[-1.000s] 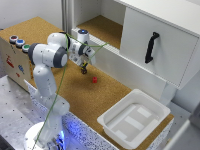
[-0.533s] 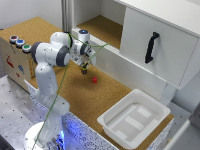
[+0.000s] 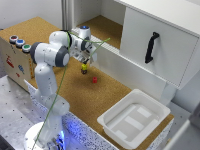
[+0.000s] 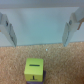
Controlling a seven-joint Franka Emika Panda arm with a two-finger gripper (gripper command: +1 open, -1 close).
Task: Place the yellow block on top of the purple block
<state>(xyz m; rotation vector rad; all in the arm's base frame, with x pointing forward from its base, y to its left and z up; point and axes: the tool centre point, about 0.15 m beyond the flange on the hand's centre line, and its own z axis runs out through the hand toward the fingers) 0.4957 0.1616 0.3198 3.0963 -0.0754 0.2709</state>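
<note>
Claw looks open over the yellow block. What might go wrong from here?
1. The claw hangs open close above the yellow block; a sideways pull-away may clip it.
2. The wrist view shows only a little of the purple block, so whether the yellow one sits centred cannot be told; it may topple.
3. The red cube lies nearby and may get knocked.

The yellow block (image 3: 85, 64) is seen just above centre of the exterior view, stacked on the purple block (image 3: 84, 71), a dark cube on the cork. In the wrist view, the yellow block (image 4: 34, 70) sits upright.
</note>
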